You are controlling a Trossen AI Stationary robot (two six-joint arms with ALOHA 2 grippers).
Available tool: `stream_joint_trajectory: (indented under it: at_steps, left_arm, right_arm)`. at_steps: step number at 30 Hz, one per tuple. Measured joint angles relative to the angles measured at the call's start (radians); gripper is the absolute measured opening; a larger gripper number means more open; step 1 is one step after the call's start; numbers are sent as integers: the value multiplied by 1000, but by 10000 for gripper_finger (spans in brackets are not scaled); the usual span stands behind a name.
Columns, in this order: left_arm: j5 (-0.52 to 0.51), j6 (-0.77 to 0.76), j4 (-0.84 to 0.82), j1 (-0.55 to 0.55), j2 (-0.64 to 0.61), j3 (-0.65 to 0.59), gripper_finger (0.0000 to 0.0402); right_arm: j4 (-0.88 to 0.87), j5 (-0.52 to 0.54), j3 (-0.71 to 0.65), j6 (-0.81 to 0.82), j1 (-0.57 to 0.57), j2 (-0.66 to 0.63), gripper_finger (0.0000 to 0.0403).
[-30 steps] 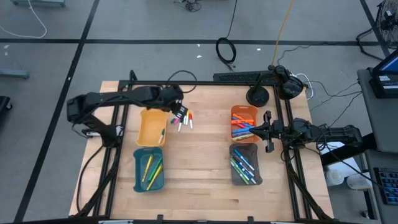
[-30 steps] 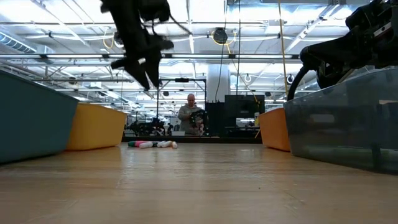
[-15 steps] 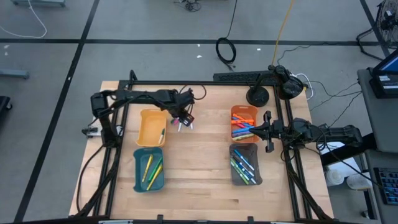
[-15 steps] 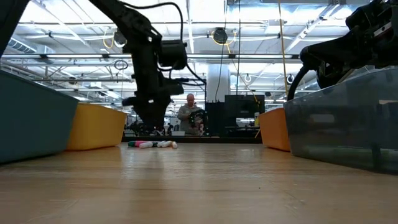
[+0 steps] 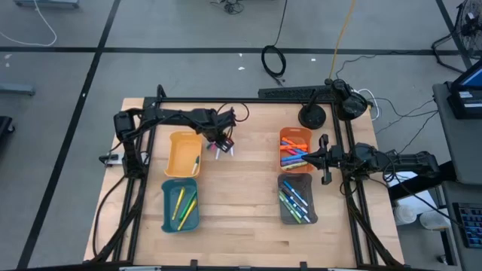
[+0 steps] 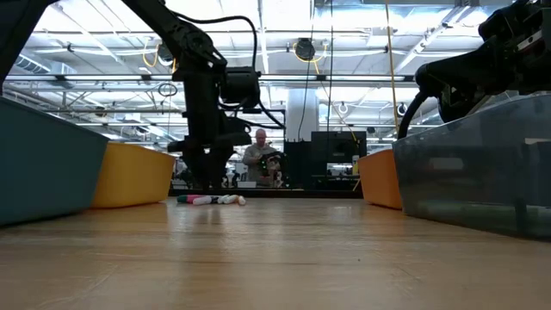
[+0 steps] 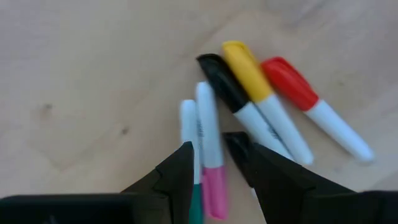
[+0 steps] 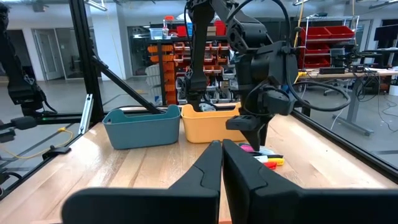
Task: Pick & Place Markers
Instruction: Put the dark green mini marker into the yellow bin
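Markers partly behind the left pincer — lower ends cut off

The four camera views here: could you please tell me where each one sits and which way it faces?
High view: overhead, straight down on table; both arms show.
Low view: tabletop height, facing the room; left arm over loose markers.
Left wrist view: looks down past left gripper, open around pink-capped marker.
Right wrist view: across table past shut right gripper.
Shared: all show the loose markers.

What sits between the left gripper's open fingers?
The left wrist view shows a pink-capped marker between the left gripper's fingers, a green-capped one beside it.
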Motion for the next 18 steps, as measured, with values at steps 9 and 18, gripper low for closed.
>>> stream_joint_trajectory:
  at_steps: [9,18]
  left_arm:
    - [-79,-22,-52,26,0,0,157]
    - [-57,-12,-55,2,0,0,157]
  right_arm:
    - [0,0,0,0,0,0,4]
    - [0,0,0,0,0,0,4]
